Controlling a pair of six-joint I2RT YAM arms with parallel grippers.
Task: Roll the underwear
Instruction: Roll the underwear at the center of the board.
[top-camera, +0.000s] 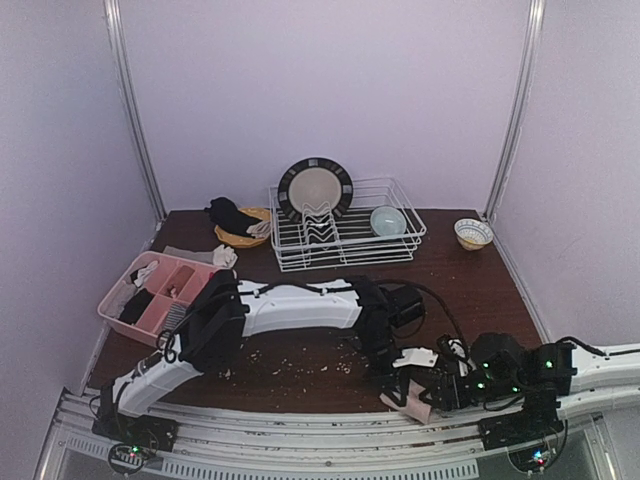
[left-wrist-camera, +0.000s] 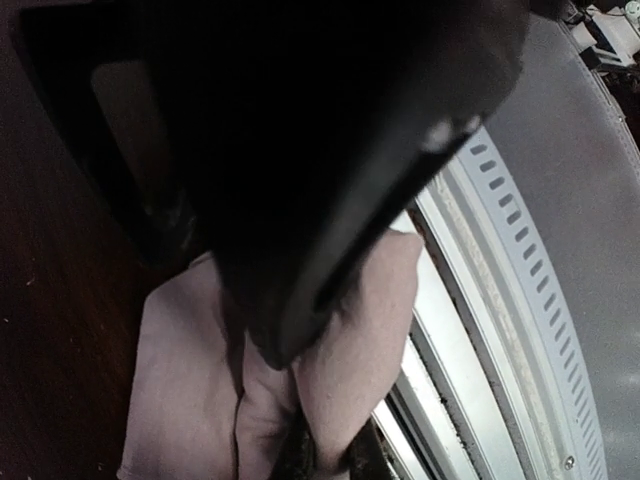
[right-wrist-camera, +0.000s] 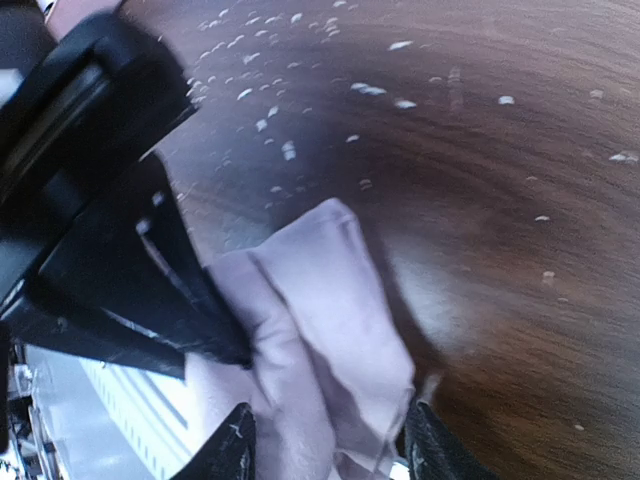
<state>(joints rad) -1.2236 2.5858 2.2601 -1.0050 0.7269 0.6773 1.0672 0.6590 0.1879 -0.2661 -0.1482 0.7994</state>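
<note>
The underwear (top-camera: 415, 403) is a pale pink folded cloth at the table's near edge, partly over the metal rail. It also shows in the left wrist view (left-wrist-camera: 190, 380) and the right wrist view (right-wrist-camera: 330, 300). My left gripper (top-camera: 388, 385) comes down on its left part; its dark fingertips (left-wrist-camera: 280, 350) press together into a puckered fold. My right gripper (top-camera: 432, 395) is at the cloth's right side. Its two fingers straddle the bunched cloth (right-wrist-camera: 330, 455), which fills the gap between them. The left gripper's fingers (right-wrist-camera: 200, 320) touch the same cloth.
A pink divided tray (top-camera: 115, 305) stands at the left. A white dish rack (top-camera: 345, 250) with a plate (top-camera: 315, 188) and a bowl (top-camera: 388, 220) is at the back. A yellow bowl (top-camera: 243, 238) holds black cloth. A small bowl (top-camera: 473, 233) sits at the far right. Crumbs (top-camera: 300, 365) litter the wood.
</note>
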